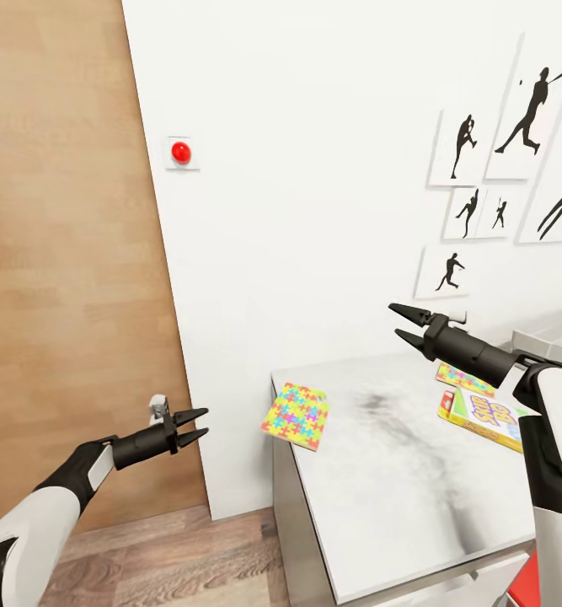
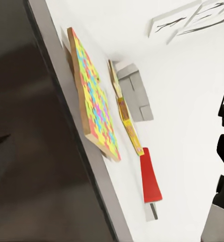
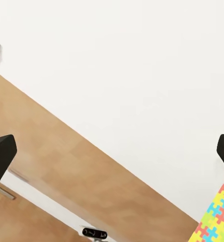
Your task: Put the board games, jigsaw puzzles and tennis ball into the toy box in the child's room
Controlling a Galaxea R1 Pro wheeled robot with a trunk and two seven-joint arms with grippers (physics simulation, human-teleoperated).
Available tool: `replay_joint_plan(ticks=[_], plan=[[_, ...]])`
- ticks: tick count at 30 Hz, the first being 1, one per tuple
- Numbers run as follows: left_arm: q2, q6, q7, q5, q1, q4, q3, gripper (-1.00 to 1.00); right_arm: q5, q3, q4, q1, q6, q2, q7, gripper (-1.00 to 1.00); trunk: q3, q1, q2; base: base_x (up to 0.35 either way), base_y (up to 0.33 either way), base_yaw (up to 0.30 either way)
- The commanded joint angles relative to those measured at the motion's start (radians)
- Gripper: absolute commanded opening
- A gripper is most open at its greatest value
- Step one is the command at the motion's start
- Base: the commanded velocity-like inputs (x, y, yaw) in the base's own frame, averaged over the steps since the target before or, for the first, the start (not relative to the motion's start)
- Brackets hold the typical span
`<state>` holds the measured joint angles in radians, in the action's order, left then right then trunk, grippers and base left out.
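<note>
A: Where do the toys sit on the light grey tabletop (image 1: 398,472)?

B: 1 thin square jigsaw puzzle patterned in yellow, pink, blue and green (image 1: 295,416) lies at the tabletop's far-left corner, overhanging the left edge. A 2nd puzzle square of the same pattern (image 1: 464,379) lies farther along the wall, partly hidden behind the right arm. Just beside it, toward the right edge, is the flat green, yellow and red "Skip-Bo" game box (image 1: 487,416).

A: And the container?

B: The light grey toy box with sloping sides (image 1: 550,335) stands at the far right of the tabletop, cut off by the picture's edge. A small coloured patch shows inside it, too small to identify.

A: The grippers?

B: The left black gripper (image 1: 198,426) hangs off the tabletop's left edge, in front of the brown wooden door (image 1: 70,270), its jaws spread wide and holding nothing. The right black gripper (image 1: 404,324) hovers above the tabletop near the white wall (image 1: 314,169), jaws spread wide and empty.

A: Anything else?

B: A red round button on a white plate (image 1: 180,153) is on the wall, and black sports silhouette pictures (image 1: 491,160) hang to the right. In the left wrist view the first puzzle (image 2: 96,103) rests on the tabletop's edge.
</note>
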<state>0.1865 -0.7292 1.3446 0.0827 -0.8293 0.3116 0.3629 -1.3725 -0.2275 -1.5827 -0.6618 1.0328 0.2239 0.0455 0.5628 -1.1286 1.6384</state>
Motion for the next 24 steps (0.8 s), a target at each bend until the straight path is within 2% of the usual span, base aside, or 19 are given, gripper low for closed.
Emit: replay_joint_plan(ticks=[1,15,24], plan=[[0.0,-0.01,0.002,0.002,-0.001,0.0,0.001,1.0,-0.005,-0.001,0.0,-0.001,0.004,0.0,0.005,1.0,0.001,0.0,0.001,0.0,0.0,0.0],[0.002,-0.009,0.002,0.002,0.001,0.0,0.001,1.0,-0.006,-0.002,0.0,-0.001,0.004,0.003,0.005,1.0,0.001,0.0,0.001,0.0,0.0,-0.003],[0.006,-0.008,0.002,0.002,0.001,0.0,0.017,1.0,-0.007,-0.002,0.0,-0.001,0.004,0.005,0.005,1.0,-0.007,0.0,0.001,0.068,0.043,-0.174]])
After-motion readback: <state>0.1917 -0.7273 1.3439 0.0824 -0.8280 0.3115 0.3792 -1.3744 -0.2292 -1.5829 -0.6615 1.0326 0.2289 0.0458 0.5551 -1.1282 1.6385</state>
